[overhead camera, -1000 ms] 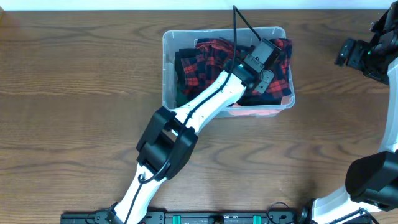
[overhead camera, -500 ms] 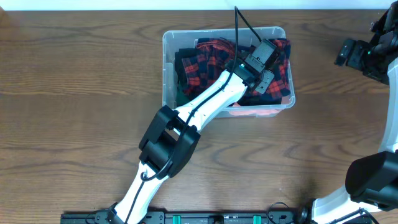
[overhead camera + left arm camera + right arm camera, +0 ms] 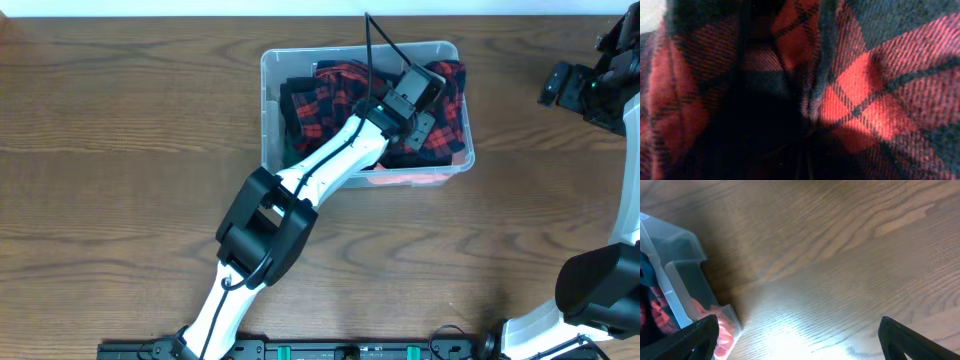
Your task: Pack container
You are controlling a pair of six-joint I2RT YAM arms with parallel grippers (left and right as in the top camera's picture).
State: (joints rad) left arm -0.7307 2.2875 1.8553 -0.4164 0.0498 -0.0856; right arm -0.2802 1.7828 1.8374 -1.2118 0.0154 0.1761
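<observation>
Where your left arm reaches in from the near edge, you find the left gripper (image 3: 424,128) sunk inside the container (image 3: 268,120), in its right half, pressed into the red-and-black plaid cloth (image 3: 335,90) that fills the bin. Its jaws are closed. The wrist view shows only plaid folds, so you cannot tell whether fabric is pinched between them. The container sits on the wooden table (image 3: 120,200) near the middle, towards the far edge. Well to its right, your right gripper (image 3: 562,86) hangs spread wide, holding nothing and apart from the bin. Its wrist camera catches the container's corner at the left edge.
</observation>
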